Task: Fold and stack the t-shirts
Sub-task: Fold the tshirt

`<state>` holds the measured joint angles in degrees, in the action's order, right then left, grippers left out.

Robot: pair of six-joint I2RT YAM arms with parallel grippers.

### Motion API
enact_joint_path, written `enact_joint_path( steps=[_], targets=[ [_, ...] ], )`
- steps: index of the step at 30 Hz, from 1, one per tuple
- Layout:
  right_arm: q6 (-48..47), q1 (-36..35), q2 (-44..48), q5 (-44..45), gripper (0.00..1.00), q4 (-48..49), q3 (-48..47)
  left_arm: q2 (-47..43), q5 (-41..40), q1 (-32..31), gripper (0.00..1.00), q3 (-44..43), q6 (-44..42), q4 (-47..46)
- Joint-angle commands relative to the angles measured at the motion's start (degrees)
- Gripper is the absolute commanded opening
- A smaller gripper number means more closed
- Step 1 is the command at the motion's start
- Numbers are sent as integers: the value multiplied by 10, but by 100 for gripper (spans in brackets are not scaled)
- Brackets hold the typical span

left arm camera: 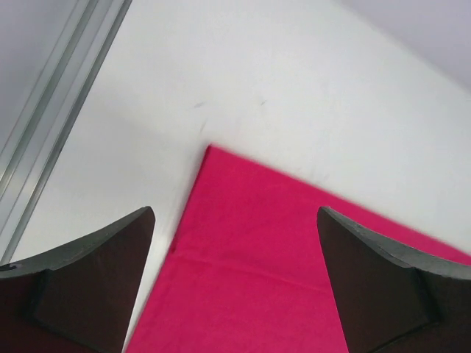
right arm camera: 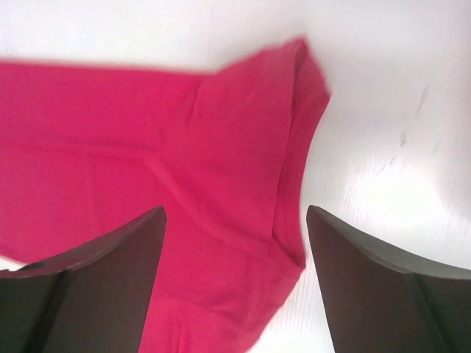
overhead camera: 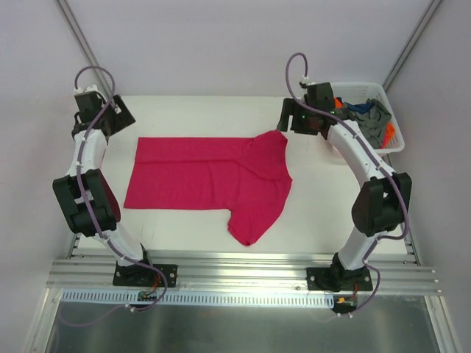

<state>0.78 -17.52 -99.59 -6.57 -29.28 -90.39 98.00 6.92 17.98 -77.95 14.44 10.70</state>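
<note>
The magenta-pink t-shirt [overhead camera: 210, 180] lies flat on the white table, partly folded, with one sleeve sticking out toward the front. My left gripper [overhead camera: 118, 118] hovers open and empty above the shirt's far left corner [left arm camera: 294, 257]. My right gripper [overhead camera: 288, 119] hovers open and empty above the shirt's far right end, at the collar [right arm camera: 221, 191]. The grey t-shirt [overhead camera: 374, 116], the orange one [overhead camera: 388, 132] and a dark blue one [overhead camera: 362, 107] lie bunched in the white basket [overhead camera: 394, 145].
The white plastic basket stands at the table's far right corner, behind my right arm. Metal frame rails [overhead camera: 243, 276] run along the near edge. A rail [left arm camera: 44, 125] borders the table's left side.
</note>
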Motion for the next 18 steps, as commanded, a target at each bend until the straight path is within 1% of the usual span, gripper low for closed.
enact_joint_path(
  steps=[1, 3, 5, 7, 8, 10, 14, 18],
  targets=[
    [28, 11, -61, 32, 82, 2, -58, -23, 81, 0, 93, -54, 37, 22],
    [39, 12, -93, 55, 81, 36, -70, -3, 85, -15, 90, -64, 50, 22],
    [48, 14, -142, 62, 75, 48, -87, 9, 86, -24, 88, -71, 59, 20],
    [52, 16, -168, 61, 71, 49, -115, 22, 80, -37, 86, -71, 61, 20],
    [54, 14, -186, 81, 70, 59, -118, 25, 76, -40, 84, -70, 63, 20],
    [55, 14, -201, 94, 63, 64, -126, 33, 64, -43, 82, -67, 67, 21],
    [55, 16, -232, 119, 63, 61, -159, 50, 43, -43, 80, -66, 66, 20],
    [74, 19, -238, 109, 63, 93, -156, 68, 38, -43, 78, -62, 67, 20]
  ],
)
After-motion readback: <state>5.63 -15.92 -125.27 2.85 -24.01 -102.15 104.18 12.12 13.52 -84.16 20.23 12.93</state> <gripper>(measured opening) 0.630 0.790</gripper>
